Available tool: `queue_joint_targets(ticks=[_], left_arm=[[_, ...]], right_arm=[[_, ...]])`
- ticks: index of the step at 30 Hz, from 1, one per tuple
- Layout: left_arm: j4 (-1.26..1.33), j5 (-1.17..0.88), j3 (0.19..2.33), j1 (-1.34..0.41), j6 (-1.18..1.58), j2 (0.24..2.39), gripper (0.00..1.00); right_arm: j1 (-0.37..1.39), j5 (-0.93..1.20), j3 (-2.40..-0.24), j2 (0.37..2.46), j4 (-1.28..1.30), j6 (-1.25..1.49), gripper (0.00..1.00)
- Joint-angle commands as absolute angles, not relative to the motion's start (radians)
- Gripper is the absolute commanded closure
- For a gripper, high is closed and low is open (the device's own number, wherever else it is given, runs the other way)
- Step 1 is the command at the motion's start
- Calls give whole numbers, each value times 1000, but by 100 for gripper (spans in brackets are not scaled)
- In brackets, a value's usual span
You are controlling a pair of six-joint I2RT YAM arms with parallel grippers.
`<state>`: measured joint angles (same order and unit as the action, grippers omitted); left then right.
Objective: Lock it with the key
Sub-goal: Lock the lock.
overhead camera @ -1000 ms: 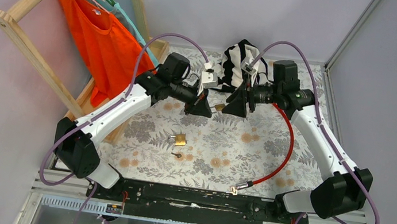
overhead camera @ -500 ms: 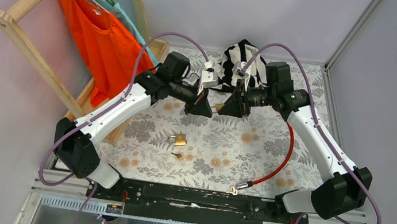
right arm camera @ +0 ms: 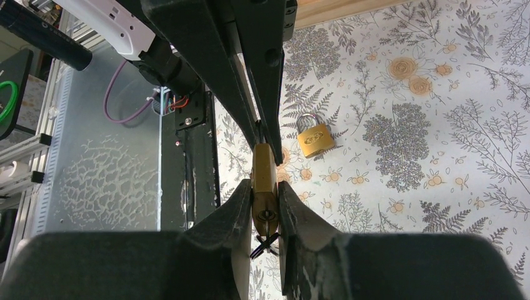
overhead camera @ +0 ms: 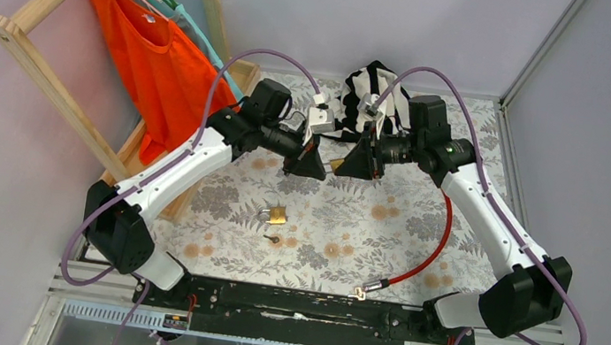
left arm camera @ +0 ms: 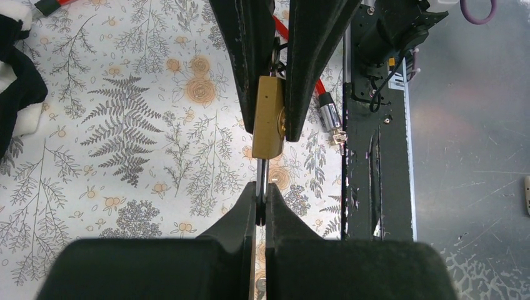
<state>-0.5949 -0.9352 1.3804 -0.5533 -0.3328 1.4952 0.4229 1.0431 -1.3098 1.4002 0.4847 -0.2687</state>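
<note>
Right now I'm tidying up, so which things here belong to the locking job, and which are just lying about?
In use: brass padlock in right gripper, its shackle in left gripper.
Lying about: second padlock, loose key, red cable, striped cloth, orange shirt.

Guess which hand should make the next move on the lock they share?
Right, probably. The right hand clamps the small brass padlock, while the left hand pinches the thin silver metal piece at its end, holding it steady.
</note>
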Motion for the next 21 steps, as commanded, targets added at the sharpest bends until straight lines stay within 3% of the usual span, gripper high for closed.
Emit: queue_joint_targets(ticks=[1,21], left_arm=[[-554,-1011,1424,-565,-286,1501,100],[-379,-1137,1412,-576,-59,1540,100]], right_arm=[[441,1058,-1298,1391,387,-238,100],[485,1135,-1199,1381,261,-185,100]])
